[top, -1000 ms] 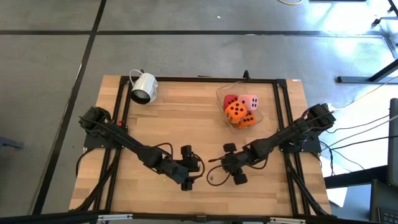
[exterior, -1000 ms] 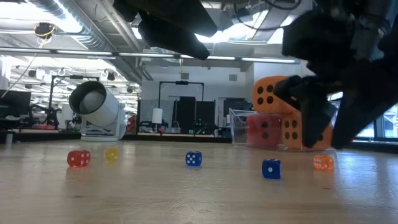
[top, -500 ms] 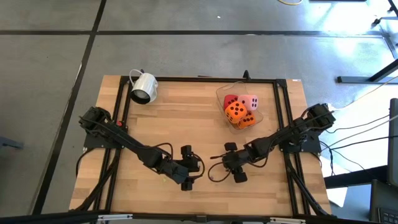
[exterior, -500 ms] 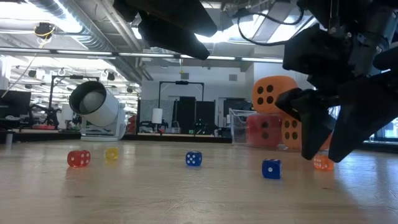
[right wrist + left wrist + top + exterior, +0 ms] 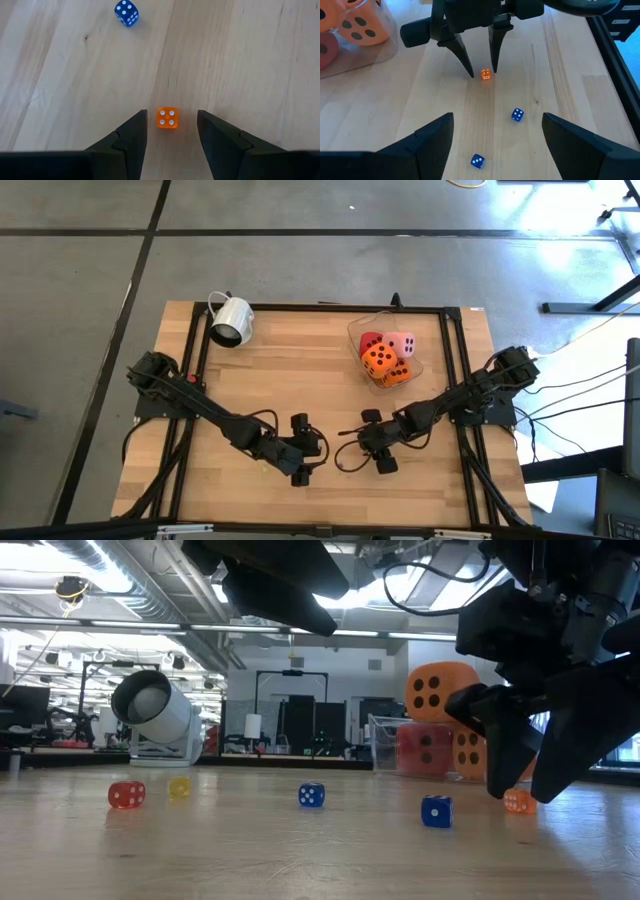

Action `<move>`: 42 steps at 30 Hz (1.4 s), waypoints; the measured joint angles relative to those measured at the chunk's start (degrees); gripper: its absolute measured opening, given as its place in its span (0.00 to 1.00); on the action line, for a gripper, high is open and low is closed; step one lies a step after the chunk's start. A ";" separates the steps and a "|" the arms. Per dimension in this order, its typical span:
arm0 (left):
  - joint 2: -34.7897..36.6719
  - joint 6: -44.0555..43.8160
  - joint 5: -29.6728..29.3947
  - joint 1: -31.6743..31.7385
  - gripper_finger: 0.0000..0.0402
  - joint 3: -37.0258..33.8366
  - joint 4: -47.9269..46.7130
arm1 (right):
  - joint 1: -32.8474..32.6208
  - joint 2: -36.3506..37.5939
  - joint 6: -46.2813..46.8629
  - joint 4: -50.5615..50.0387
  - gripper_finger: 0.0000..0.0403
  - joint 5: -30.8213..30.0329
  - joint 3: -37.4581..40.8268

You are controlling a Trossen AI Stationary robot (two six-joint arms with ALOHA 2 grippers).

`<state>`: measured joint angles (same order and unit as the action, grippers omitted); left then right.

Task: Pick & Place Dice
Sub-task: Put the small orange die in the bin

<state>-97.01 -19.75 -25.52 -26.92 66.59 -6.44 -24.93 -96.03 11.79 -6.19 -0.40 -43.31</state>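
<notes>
Since a second ago the right gripper [image 5: 171, 114] has sunk to the table. Its open fingers straddle the small orange die [image 5: 166, 118] (not touching yet), so close centred and gently. The left gripper [image 5: 303, 450] waits open just beside it.

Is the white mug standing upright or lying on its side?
On its side. In the low view the mug rests on the table with its round mouth facing sideways; the high view shows the same.
</notes>
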 joint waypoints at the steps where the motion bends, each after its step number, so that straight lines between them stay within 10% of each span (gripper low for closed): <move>1: 0.00 0.00 0.00 0.00 0.73 0.00 0.00 | -0.01 0.00 0.00 -0.01 0.43 0.00 0.00; 14: 0.00 0.51 0.07 0.00 0.73 0.00 -0.04 | -0.04 -0.52 0.85 0.03 0.42 -0.19 0.00; 28: 0.02 0.55 -0.01 0.00 0.73 0.02 -0.22 | -0.04 -1.68 1.24 1.46 0.13 -0.56 -0.09; 42: 0.02 0.58 -0.01 0.00 0.73 0.02 -0.65 | -0.71 2.47 4.30 4.03 0.17 0.17 -0.02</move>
<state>-96.99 -19.17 -25.53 -26.92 66.61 -7.08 -25.64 -93.56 16.09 -2.16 -0.23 -43.33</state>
